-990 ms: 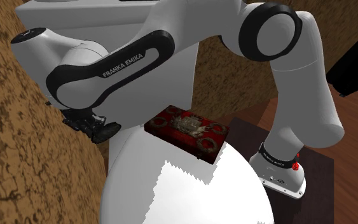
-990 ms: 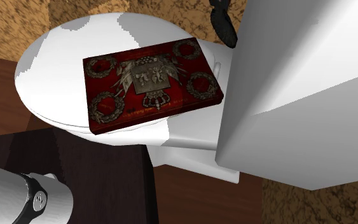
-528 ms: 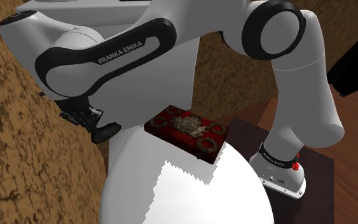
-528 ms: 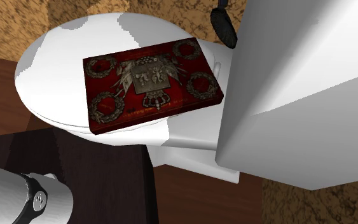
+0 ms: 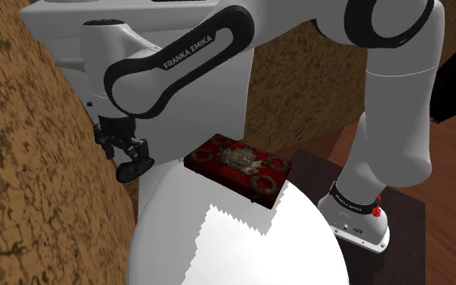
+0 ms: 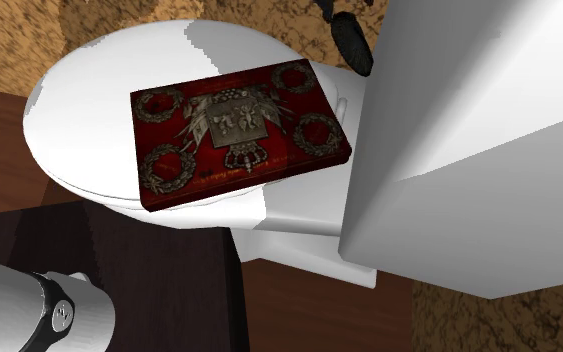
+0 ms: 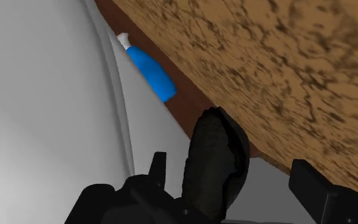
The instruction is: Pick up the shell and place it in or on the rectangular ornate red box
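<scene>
Wrist view: claw (image 7: pixel 231 167) grips dark ridged shell (image 7: pixel 213 153), centre frame, aloft beside toilet (image 5: pixel 234 251). Likely light, rigid, brittle. Hold across broad middle, gentle squeeze; ridges resist slipping.

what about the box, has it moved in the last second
No. The box lies at the same spot and angle on the white toilet lid.

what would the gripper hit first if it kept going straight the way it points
The gripper would probably meet the dark floor strip between the white toilet and the brown wall; the blue bottle lies beyond. Depth is unclear.
</scene>
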